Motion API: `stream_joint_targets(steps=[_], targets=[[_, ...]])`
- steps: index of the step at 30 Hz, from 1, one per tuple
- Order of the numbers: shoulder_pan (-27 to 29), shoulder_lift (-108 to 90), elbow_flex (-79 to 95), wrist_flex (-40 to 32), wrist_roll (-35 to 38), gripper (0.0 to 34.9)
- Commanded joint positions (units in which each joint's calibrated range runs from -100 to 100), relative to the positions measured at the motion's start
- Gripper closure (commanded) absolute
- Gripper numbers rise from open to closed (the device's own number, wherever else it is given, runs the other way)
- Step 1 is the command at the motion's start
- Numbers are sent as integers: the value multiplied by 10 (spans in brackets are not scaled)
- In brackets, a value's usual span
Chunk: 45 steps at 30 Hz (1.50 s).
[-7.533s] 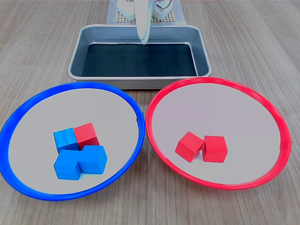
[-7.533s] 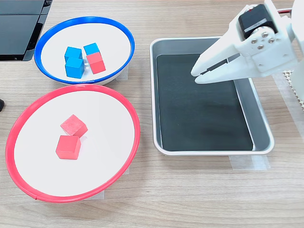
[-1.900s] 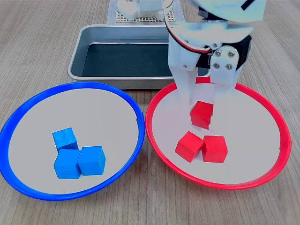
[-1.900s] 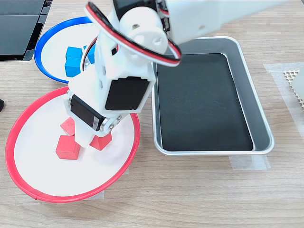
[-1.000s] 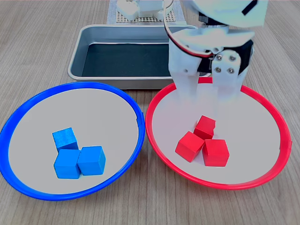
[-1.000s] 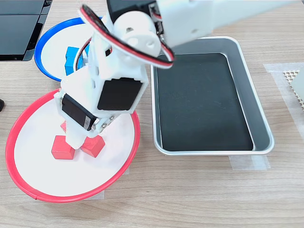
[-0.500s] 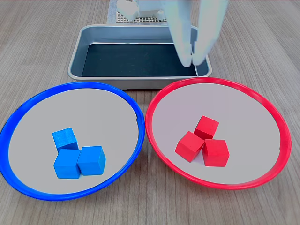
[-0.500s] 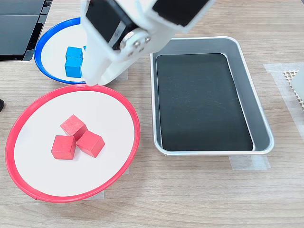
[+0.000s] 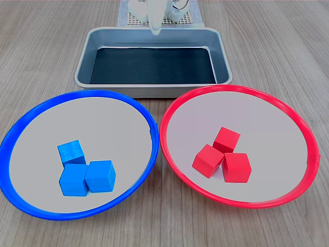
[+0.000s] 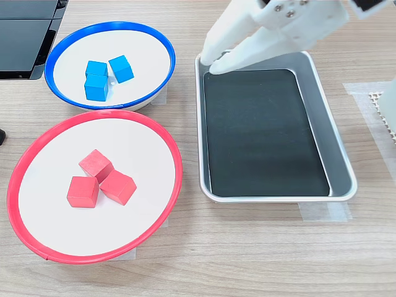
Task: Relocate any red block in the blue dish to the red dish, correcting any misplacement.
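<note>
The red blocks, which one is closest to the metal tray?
The red block at the back of the cluster in the first exterior view, nearest the metal tray. The other two sit nearer the red dish's front rim.

The arm point(image 10: 291, 21) is cut off by the second exterior view's top edge

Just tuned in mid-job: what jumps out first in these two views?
The colour sorting stands out: three red blocks cluster in the red dish at the first exterior view's right, and three blue blocks sit in the blue dish at its left, with no red among them. Behind both dishes the metal tray holds nothing. In the second exterior view the white claw hangs over the tray's edge nearest the dishes, slightly open and holding nothing.
</note>
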Motion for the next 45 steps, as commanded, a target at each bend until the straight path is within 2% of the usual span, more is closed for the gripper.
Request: stream_joint_targets(steps=[1, 14, 45], targets=[[7, -123, 74, 12, -29, 346], [13, -389, 268, 116, -54, 346], [32, -506, 360, 143, -54, 346]])
